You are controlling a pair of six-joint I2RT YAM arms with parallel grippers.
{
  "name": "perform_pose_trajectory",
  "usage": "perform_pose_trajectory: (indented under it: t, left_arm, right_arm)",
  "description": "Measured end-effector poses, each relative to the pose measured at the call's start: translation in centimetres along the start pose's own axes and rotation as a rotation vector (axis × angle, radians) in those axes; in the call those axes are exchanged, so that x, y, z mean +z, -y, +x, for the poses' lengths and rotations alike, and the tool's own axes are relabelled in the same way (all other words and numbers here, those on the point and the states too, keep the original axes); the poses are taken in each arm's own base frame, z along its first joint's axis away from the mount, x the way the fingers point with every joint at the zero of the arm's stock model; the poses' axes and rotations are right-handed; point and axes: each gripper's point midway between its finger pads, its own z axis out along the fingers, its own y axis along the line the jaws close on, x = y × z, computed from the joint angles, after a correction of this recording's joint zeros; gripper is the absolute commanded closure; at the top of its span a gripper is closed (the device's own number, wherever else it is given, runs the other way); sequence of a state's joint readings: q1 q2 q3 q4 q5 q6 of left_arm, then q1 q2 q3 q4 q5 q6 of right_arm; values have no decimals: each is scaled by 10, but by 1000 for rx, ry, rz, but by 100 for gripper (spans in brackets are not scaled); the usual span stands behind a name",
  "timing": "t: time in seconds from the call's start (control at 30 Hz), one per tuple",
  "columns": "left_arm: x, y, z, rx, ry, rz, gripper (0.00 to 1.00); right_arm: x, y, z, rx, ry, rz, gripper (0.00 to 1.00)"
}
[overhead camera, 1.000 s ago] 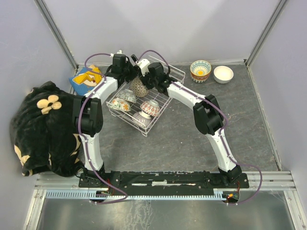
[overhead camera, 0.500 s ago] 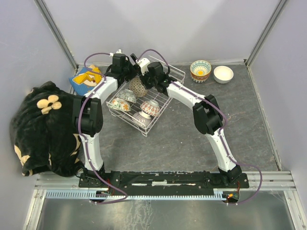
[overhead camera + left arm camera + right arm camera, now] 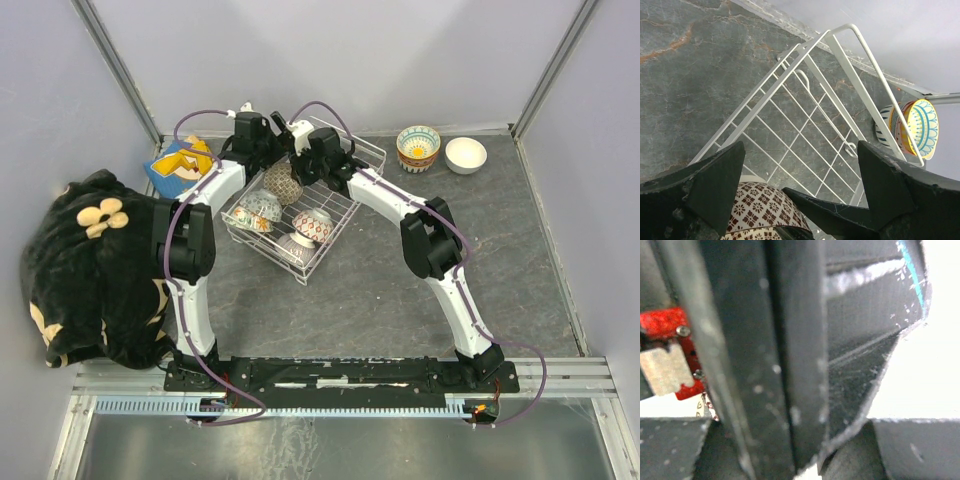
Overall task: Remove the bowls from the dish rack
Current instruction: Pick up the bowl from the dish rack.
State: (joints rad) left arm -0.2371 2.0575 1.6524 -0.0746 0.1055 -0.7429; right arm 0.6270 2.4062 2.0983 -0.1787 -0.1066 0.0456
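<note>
Right tool [image 3: 304,165] edged left, beside brown bowl [image 3: 283,183]; left tool [image 3: 801,150] wide open

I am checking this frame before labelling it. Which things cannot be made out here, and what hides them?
- Right wrist view: blurred dark surfaces fill it, so the grip of the right gripper is unreadable.
- Top view: both arms cover the far end of the dish rack; what lies there is hidden.
- Left wrist view: the brown patterned bowl is cut off by the bottom edge and the fingers of the left gripper.

Dark marbled tabletop [image 3: 400,290]; pale lilac walls [image 3: 330,60], seemingly evenly lit.
</note>
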Motion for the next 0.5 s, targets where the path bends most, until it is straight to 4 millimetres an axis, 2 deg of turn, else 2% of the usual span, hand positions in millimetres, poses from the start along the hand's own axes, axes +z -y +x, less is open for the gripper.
perform_pose_trajectory:
  t: [0.17,0.5]
  left_arm:
    - [4,-4,4,-2,-7,-7,1]
    - [4,-4,3,-16,2,-9,1]
  right_arm:
    - [3,-2,7,27,-12,-22,66]
    - [4,-3,6,51,1,-31,64]
